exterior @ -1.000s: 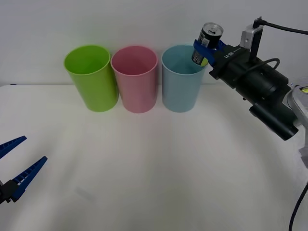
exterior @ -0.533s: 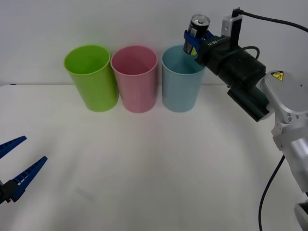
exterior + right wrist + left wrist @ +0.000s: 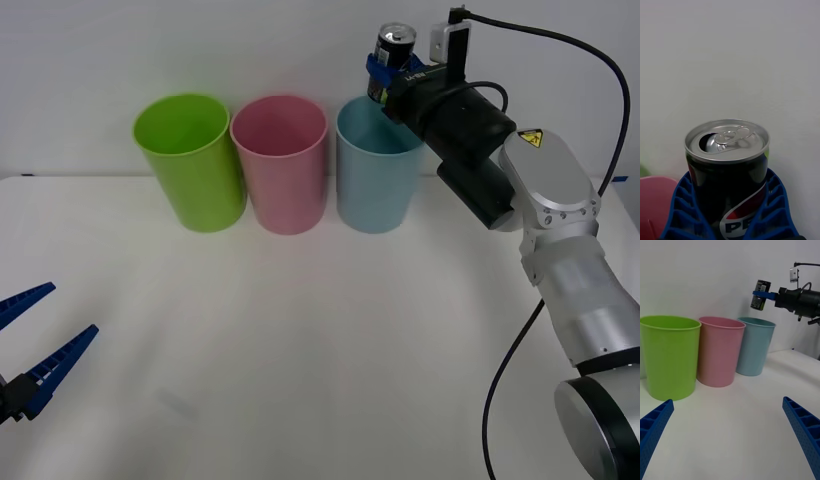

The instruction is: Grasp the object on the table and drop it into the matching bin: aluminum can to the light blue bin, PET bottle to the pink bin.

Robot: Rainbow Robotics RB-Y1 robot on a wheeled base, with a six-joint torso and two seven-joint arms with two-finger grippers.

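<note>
Release is the step in hand as we read it, so we take the scene from our left side across to the right.

Low at the near left edge, the left gripper (image 3: 35,345) waits with its blue fingers spread wide and nothing between them; we leave it parked. Across the back of the table (image 3: 300,350) stand three bins in a row: a lime green bin (image 3: 190,160), then the pink bin (image 3: 280,163), then the light blue bin (image 3: 377,165), each just beside the next.

Above the light blue bin's open mouth, the right gripper (image 3: 388,72) pinches the aluminum can (image 3: 390,62) upright, clear of the rim and off the table. In the right wrist view the blue fingers (image 3: 775,210) hug the can's (image 3: 727,165) dark sides below its silver top.

To do this well, we would want the can centred over the blue mouth before the fingers part. From the front it appears to hang toward the bin's back right edge, but the left wrist view (image 3: 761,295) puts it over roughly the middle of the bin's width. Staying over the bin's centre, then a slight lowering, should keep the can from clipping the rim and tumbling out. We would open the fingers evenly so the can falls straight.
</note>
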